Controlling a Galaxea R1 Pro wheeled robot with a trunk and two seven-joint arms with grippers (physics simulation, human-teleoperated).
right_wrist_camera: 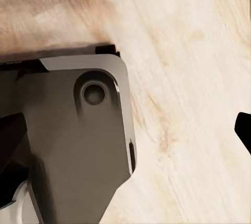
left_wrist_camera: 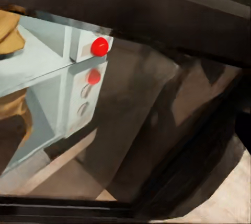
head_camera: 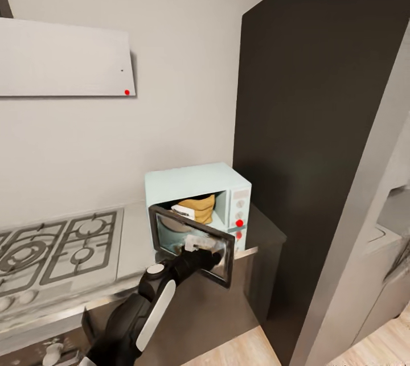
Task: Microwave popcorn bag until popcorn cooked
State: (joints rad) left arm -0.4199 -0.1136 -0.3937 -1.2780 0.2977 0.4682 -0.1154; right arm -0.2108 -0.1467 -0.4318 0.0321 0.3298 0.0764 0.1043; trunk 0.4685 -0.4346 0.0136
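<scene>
Kitchen, sim render: the popcorn bag sits inside the microwave, upright, white label facing out, while the left gripper presses at the outer face of the half-open door. The loading step looks done; the step in hand is prob. closing the door. Whether the left jaws are apart or together can't be told, since the fingertips blur into the door glass. Next move, as judged: swing the door fully shut w/o nudging the oven along the top, then work the knobs beside the red indicator dot (also seen up close in the left wrist view).

The microwave stands on the shiny grey countertop, at its right end, with a gas hob to the left and a tall dark cabinet panel just right of it. Pale wall behind. The right wrist view looks down on light wood floor; right jaw state can't be told either.
</scene>
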